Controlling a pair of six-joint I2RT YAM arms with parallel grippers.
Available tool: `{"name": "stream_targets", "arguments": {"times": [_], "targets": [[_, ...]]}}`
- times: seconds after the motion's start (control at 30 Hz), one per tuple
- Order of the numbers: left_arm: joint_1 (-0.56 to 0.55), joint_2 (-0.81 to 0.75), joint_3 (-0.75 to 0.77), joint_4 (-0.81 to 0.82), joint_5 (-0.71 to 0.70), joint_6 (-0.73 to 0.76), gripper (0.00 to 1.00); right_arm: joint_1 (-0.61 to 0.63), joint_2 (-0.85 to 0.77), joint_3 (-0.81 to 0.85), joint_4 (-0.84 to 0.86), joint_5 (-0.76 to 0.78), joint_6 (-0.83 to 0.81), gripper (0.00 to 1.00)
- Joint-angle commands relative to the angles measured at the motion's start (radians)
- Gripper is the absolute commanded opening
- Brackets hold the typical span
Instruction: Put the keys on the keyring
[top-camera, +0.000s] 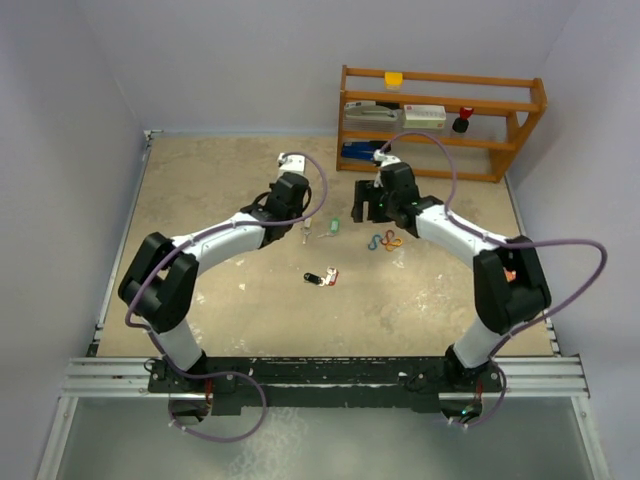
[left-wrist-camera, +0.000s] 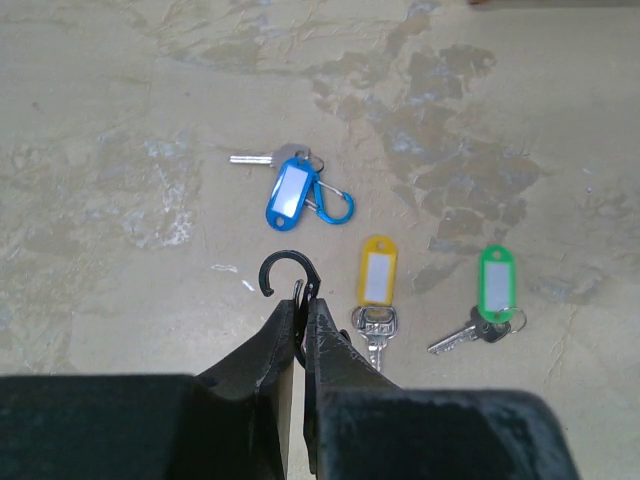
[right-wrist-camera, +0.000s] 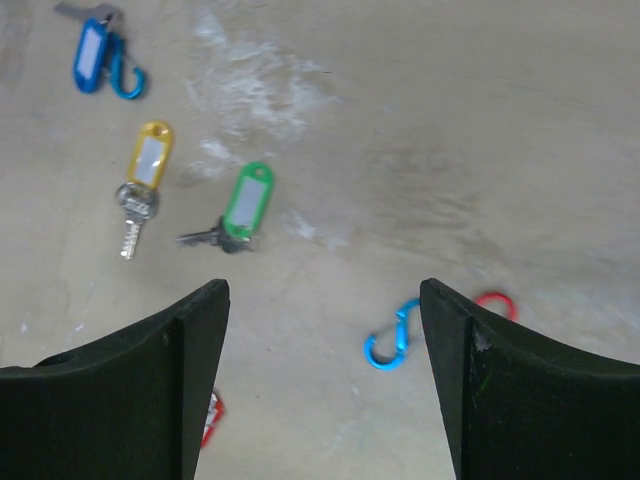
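- Top external: the left gripper (top-camera: 298, 218) and right gripper (top-camera: 368, 206) hang over the mottled tan table (top-camera: 200, 180). The black and red keys (top-camera: 321, 277) lie between the arms.
- Left wrist: the slim jaws are clenched on a black hook-shaped keyring (left-wrist-camera: 287, 271). The blue-tagged key (left-wrist-camera: 288, 190), yellow-tagged key (left-wrist-camera: 377, 278) and green-tagged key (left-wrist-camera: 494, 285) lie flat beyond it.
- Right wrist: the jaws are released and spread wide. The green-tagged key lies just ahead, with a glossy blue clip (right-wrist-camera: 390, 340) and a red clip (right-wrist-camera: 497, 303) nearer.

Keys (left-wrist-camera: 377, 292): shiny metal, glossy plastic heads; table (left-wrist-camera: 110, 90) matt.

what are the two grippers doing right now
Left gripper: closed on black clip.
Right gripper: open, empty.
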Motion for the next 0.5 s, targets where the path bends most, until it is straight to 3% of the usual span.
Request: {"name": "stream_targets", "arguments": {"times": [0.0,0.2,0.47], "targets": [[-0.008,-0.045,-0.02,0.008,-0.022,-0.036,0.0,0.042,0.102,0.099,0.044,-0.129,-0.024,0.76],[0.0,-0.074,-0.057,0.016,-0.026,-0.043,0.0,0.044,0.197,0.117,0.088,-0.195,-0.007,0.61],[0.008,-0.075,-0.067,0.029,-0.007,-0.048,0.0,0.051,0.274,0.136,0.111,-0.246,-0.016,0.55]]}}
